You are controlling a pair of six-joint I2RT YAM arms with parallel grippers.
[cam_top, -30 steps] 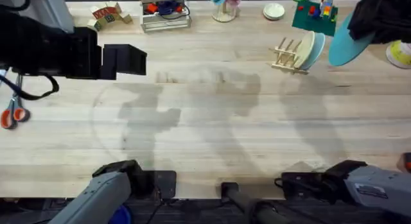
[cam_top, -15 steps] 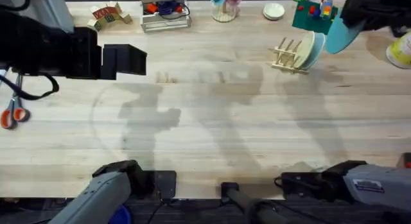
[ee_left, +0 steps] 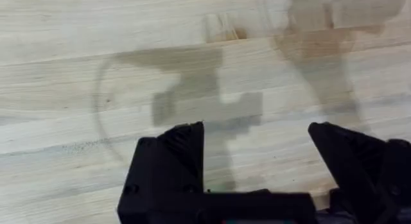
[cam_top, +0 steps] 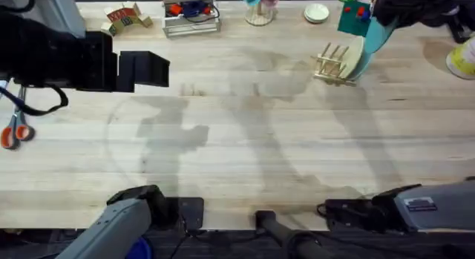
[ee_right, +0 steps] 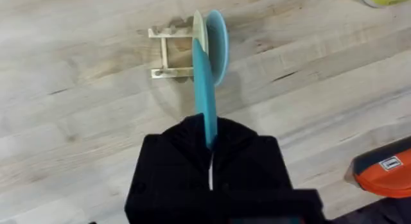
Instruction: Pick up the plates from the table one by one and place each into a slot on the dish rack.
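Overhead first: we've got the right pincer (cam_top: 380,21) way out at the far right of the tabletop (cam_top: 245,148), clamped on the turquoise plate (cam_top: 377,35). That plate hangs on edge just below the pincer, right above the dish rack (cam_top: 334,64), where a cream plate (cam_top: 356,55) already stands in the pegs. The left pincer (cam_top: 145,68) sits well off to the other side, over bare wood, nowhere near the rack.

Left wrist: the left pincer (ee_left: 257,153) is spread wide with nothing between its fingers (ee_left: 170,160), just plank and shadows under it.

Right wrist: the right pincer (ee_right: 210,144) grips the turquoise plate (ee_right: 204,89) by its rim, edge-on, and the plate runs straight out from the fingers to the dish rack (ee_right: 168,54) beyond. The cream plate (ee_right: 197,28) and a pale blue plate (ee_right: 218,44) stand there side by side.

We can't read any writing in these shots.
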